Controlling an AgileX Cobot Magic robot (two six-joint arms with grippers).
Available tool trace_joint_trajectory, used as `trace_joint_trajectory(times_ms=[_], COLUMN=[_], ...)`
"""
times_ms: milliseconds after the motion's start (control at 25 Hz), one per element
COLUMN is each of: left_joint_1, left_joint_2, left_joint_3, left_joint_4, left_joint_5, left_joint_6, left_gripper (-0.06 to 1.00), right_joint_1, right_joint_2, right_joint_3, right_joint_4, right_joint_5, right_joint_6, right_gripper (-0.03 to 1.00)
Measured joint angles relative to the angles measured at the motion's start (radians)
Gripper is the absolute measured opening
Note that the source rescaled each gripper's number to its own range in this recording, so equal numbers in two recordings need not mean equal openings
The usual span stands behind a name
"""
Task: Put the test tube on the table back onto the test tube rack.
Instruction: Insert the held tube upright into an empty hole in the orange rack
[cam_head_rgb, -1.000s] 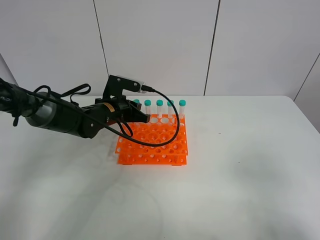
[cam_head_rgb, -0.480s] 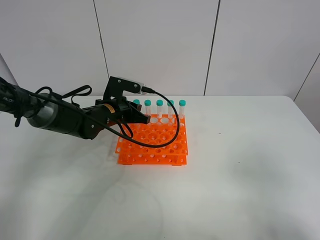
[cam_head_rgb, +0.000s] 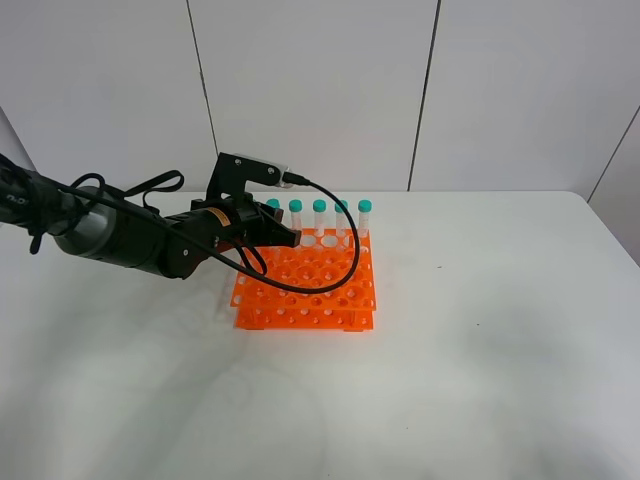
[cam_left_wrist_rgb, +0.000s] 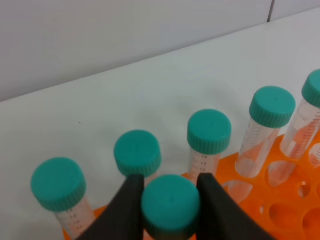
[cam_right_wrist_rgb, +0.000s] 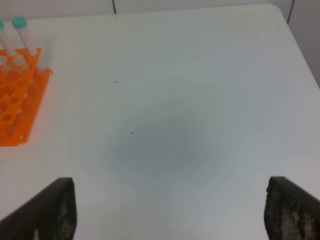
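Little has moved: left tool (cam_left_wrist_rgb: 170, 210) stays clamped on the tube (cam_left_wrist_rgb: 170, 204), just in front of the rack's (cam_head_rgb: 310, 290) back row. Right tool (cam_right_wrist_rgb: 170, 210) hangs apart over bare bench (cam_right_wrist_rgb: 165, 100). Insertion appears under way; release pending.

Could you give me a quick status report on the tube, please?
Left gripper shut on test tube, over the test tube rack. Right gripper open, empty. Nothing in the way.

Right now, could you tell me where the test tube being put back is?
The test tube is pinched at its teal cap by the left gripper, just in front of the back row of tubes, over the orange rack's left rear part.
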Motion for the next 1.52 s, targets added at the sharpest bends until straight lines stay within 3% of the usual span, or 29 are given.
trace_joint_trajectory(times_ms=[1080, 1160, 1360, 1520], left_joint_1=[0.0, 0.0, 0.0, 0.0], left_joint_2=[0.035, 0.035, 0.035, 0.035], left_joint_3=[0.0, 0.0, 0.0, 0.0], left_joint_4=[0.0, 0.0, 0.0, 0.0], left_joint_5=[-0.007, -0.008, -0.013, -0.014], left_joint_6=[-0.001, -0.001, -0.001, -0.002], left_gripper=[0.01, 0.05, 0.31, 0.36], right_joint_1=[0.0, 0.0, 0.0, 0.0], right_joint_2=[0.0, 0.0, 0.0, 0.0], right_joint_3=[0.0, 0.0, 0.0, 0.0], right_joint_4=[0.001, 0.001, 0.001, 0.001], right_joint_5=[0.0, 0.0, 0.0, 0.0], right_joint_6=[0.0, 0.0, 0.0, 0.0], right_gripper=[0.81, 0.81, 0.81, 0.81])
